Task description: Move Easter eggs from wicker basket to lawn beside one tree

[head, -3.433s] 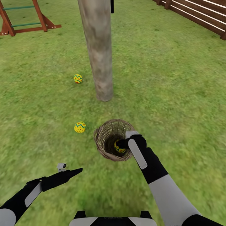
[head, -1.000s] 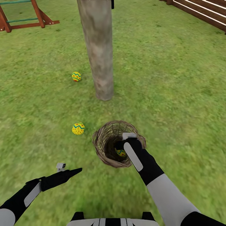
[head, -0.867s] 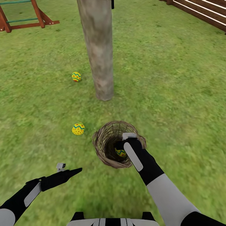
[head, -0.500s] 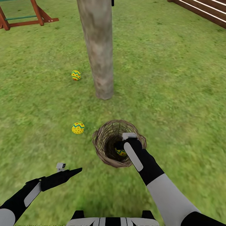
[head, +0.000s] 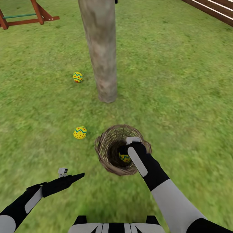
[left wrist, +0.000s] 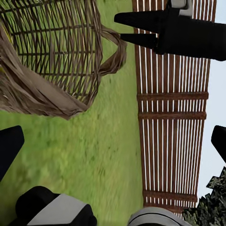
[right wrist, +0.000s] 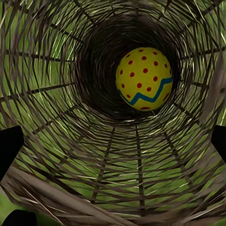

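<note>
- Little has moved since the earlier frames: the right gripper (head: 124,152) still hangs inside the mouth of the wicker basket (head: 105,152), and only my upper body has sunk slightly.
- Two Easter eggs already lie on the lawn (head: 181,97): one (head: 77,77) just left of the tree (head: 100,55), the other (head: 80,132) left of the basket.
- A third egg (right wrist: 143,78) sits at the basket's bottom; in the right wrist view the fingertips (right wrist: 9,146) stand wide apart at either edge, not touching it.
- The left gripper (head: 69,177) hovers low at near left, its fingers spread and holding nothing.
- Step in hand, as I judge it: fetching the last egg.
- Next calls for reaching deeper, centring on the egg, closing, then lifting clear of the wicker wall.
</note>
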